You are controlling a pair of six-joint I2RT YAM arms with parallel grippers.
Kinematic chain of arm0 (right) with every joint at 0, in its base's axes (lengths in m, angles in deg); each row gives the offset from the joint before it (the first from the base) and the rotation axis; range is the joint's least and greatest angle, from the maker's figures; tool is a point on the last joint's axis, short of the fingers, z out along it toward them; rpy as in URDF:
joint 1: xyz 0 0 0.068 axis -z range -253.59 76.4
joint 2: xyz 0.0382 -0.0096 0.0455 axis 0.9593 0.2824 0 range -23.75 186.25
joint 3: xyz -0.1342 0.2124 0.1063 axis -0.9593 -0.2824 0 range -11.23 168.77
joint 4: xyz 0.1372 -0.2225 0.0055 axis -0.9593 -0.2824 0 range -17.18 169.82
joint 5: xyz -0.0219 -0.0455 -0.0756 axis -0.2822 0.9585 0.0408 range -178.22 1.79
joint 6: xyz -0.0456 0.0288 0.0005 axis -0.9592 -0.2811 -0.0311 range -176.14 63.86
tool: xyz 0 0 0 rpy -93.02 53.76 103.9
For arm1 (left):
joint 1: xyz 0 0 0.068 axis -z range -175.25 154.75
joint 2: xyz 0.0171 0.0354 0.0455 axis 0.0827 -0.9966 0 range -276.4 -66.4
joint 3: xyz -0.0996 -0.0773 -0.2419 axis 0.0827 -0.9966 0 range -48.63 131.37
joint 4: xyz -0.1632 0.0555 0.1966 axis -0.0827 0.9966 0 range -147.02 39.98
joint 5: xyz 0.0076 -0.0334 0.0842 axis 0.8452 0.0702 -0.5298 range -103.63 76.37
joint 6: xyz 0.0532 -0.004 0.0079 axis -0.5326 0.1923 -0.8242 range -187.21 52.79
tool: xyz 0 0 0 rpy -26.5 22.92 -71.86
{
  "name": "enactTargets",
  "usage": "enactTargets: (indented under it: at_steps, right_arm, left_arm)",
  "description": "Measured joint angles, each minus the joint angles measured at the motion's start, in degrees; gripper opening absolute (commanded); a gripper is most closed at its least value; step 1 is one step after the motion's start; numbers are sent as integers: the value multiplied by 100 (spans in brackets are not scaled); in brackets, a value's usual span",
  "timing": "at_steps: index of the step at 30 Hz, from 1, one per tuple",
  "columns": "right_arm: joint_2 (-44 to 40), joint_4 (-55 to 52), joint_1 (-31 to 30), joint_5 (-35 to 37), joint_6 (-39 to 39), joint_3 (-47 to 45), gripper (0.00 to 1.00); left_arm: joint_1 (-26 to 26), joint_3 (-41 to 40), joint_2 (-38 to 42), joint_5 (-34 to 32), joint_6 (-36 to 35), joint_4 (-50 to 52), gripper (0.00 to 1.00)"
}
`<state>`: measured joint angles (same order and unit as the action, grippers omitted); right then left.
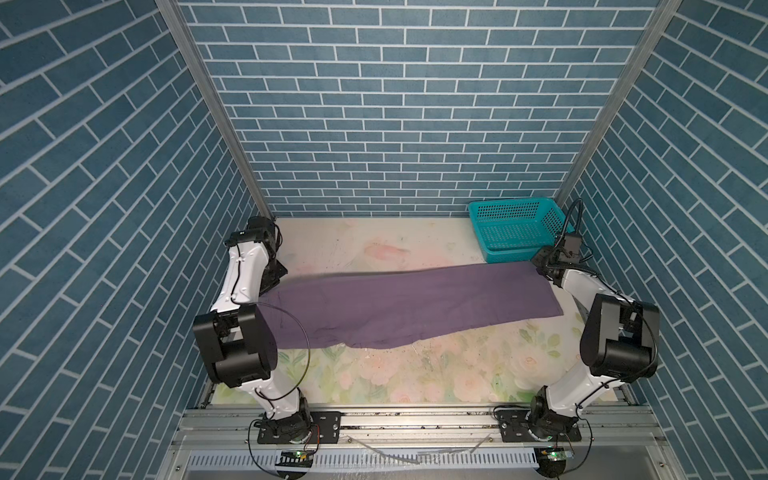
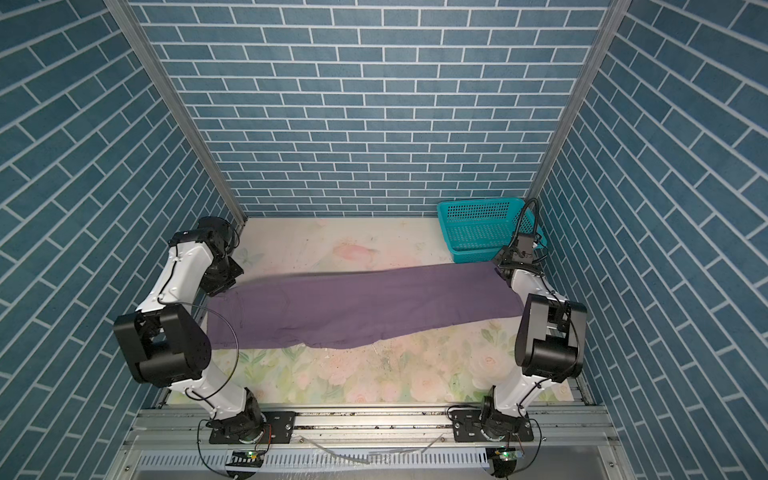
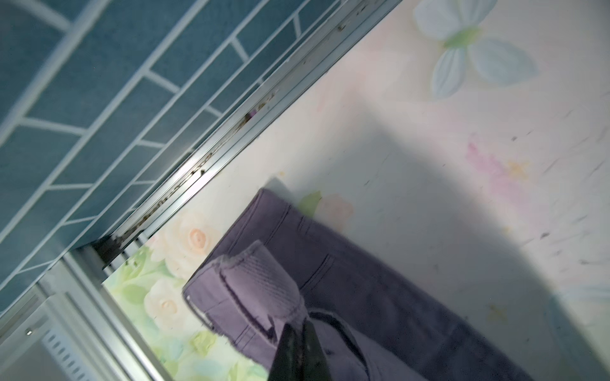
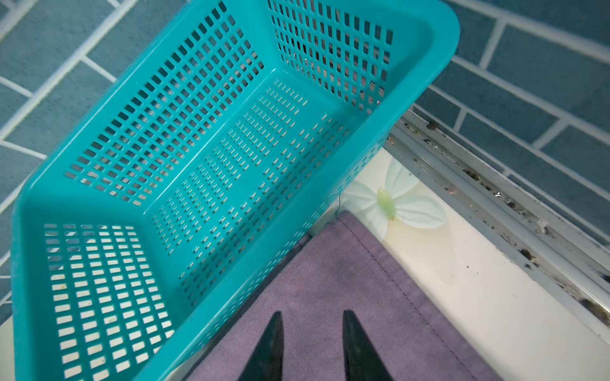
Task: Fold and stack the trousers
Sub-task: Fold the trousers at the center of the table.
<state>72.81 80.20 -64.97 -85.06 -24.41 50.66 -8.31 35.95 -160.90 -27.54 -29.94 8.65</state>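
Note:
The muted purple trousers (image 1: 407, 303) (image 2: 365, 307) lie stretched flat across the table from left to right in both top views. At their left end my left gripper (image 3: 302, 325) is shut on the waistband (image 3: 257, 277), which bunches up at the fingertips. At the right end, beside the basket, my right gripper (image 4: 312, 313) is open. Its two dark fingers (image 4: 272, 343) stand apart just over the hemmed corner of the trousers (image 4: 346, 280), with nothing pinched between them. In the top views both grippers are mostly hidden under their wrists.
A teal mesh basket (image 1: 515, 230) (image 2: 482, 230) (image 4: 198, 165) stands empty at the back right corner, its near wall touching the trouser leg's end. Blue brick walls and metal rails (image 3: 204, 171) close in the floral table (image 1: 415, 374) on both sides.

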Motion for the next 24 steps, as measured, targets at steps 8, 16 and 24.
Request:
enactTargets:
  at_steps: [8, 16, 24]
  right_arm:
    - [-4, 229, 0, -149, 153, -28, 31]
    - [-42, 341, 0, -326, 299, -138, 31]
    - [-205, 422, 0, -393, 304, -155, 31]
  left_arm:
    - [2, -846, 1058, -66, -22, 695, 0]
    - [-9, -1128, 1744, -136, -22, 1130, 0]
    - [-17, -894, 1917, -138, -131, 1556, 0]
